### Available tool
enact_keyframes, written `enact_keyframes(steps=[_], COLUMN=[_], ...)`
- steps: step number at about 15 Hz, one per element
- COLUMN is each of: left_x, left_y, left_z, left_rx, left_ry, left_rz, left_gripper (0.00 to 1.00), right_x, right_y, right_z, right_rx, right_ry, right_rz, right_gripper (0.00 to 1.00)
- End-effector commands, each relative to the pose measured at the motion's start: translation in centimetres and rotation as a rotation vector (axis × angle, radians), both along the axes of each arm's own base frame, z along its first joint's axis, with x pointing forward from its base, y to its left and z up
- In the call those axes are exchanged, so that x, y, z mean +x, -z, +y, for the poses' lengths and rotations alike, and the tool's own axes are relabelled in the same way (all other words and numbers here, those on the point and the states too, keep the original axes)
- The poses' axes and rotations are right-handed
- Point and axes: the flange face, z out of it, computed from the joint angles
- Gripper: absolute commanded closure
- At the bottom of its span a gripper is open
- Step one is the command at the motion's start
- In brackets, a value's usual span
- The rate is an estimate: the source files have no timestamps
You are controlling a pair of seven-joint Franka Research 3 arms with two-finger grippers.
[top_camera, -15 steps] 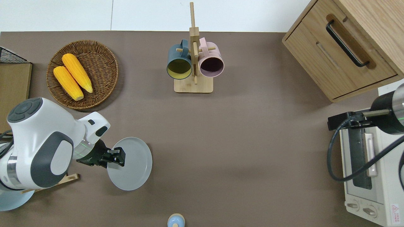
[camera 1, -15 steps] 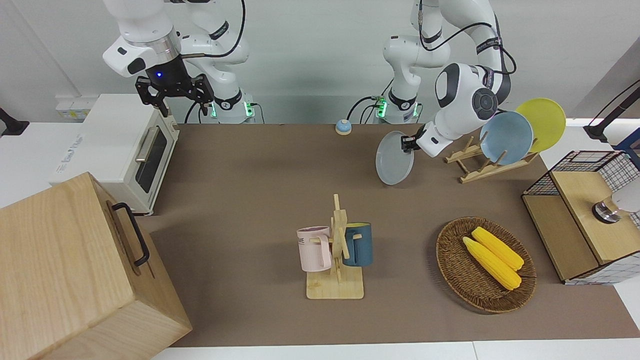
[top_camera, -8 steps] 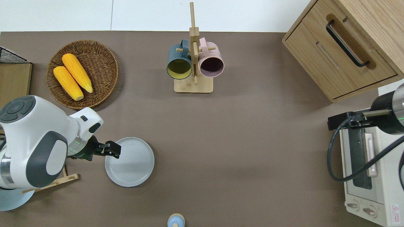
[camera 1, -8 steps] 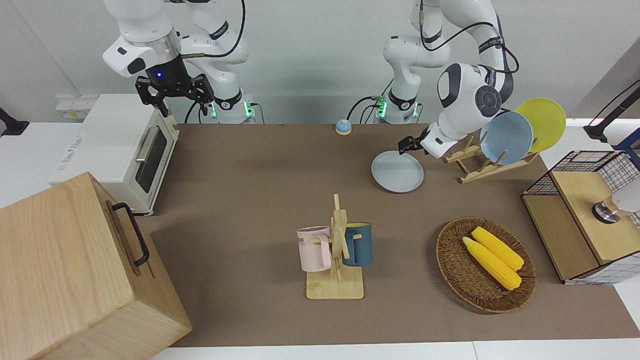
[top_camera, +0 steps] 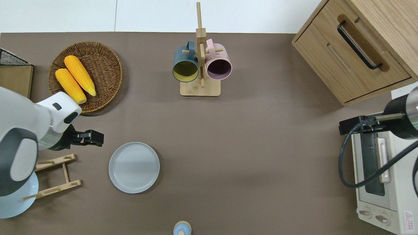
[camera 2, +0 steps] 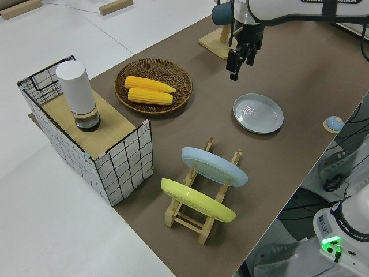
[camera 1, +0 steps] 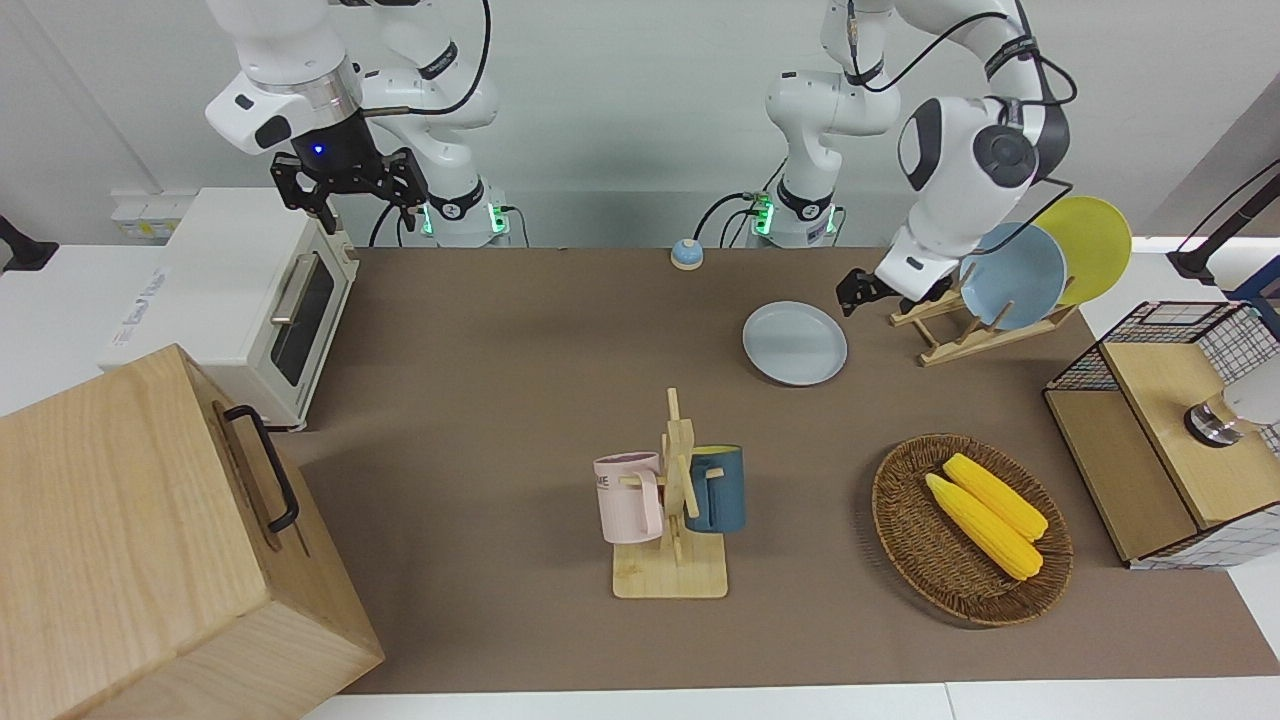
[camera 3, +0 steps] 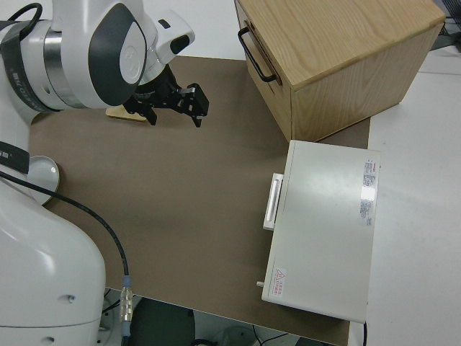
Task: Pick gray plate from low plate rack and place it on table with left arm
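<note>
The gray plate (camera 1: pixel 795 343) (top_camera: pixel 134 167) (camera 2: pixel 258 113) lies flat on the brown table (camera 1: pixel 520 380), beside the low plate rack (camera 1: pixel 950 335) (top_camera: pixel 54 176) (camera 2: pixel 199 222). That rack holds a light-blue plate (camera 1: pixel 1012 275) and a yellow plate (camera 1: pixel 1085 245) on edge. My left gripper (camera 1: pixel 856 292) (top_camera: pixel 99 138) (camera 2: pixel 235 67) hangs open and empty in the air. In the overhead view it is over bare table between the plate, the rack and the corn basket, clear of the plate. The right arm is parked, its gripper (camera 1: pixel 348 190) (camera 3: pixel 175 109) open.
A wicker basket (camera 1: pixel 890 510) with two corn cobs lies farther from the robots than the plate. A mug tree (camera 1: pixel 675 500) stands mid-table. A wire-sided box (camera 1: pixel 1160 430) sits at the left arm's end. A toaster oven (camera 1: pixel 250 300) and wooden cabinet (camera 1: pixel 150 540) stand at the right arm's end. A small bell (camera 1: pixel 686 253) sits near the robots.
The left gripper tilted the gray plate down flat onto the table, let go of it, then rose and drew back toward the left arm's end. The right arm stayed still.
</note>
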Motion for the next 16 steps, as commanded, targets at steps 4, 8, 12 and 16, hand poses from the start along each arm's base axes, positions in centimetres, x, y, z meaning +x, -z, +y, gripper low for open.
enact_keyframes(steps=[4, 8, 12, 16], left_x=[0.4, 0.6, 0.9, 0.9], left_y=[-10.2, -12.4, -12.8, -13.2], left_z=[0.6, 0.9, 0.9, 2.2], left_rx=[0.016, 0.003, 0.001, 0.005], left_ry=[-0.002, -0.011, -0.013, -0.021], left_rz=[-0.044, -0.092, -0.103, -0.120], left_gripper=[0.01, 0.01, 0.01, 0.01], right_x=[-0.2, -0.2, -0.2, -0.2], right_y=[-0.3, -0.3, -0.3, -0.3], right_z=[-0.1, -0.1, -0.1, -0.1], right_rx=[0.017, 0.017, 0.017, 0.017], right_ry=[0.014, 0.014, 0.014, 0.014], right_rz=[0.007, 0.007, 0.007, 0.007], right_gripper=[0.011, 0.013, 0.013, 0.013])
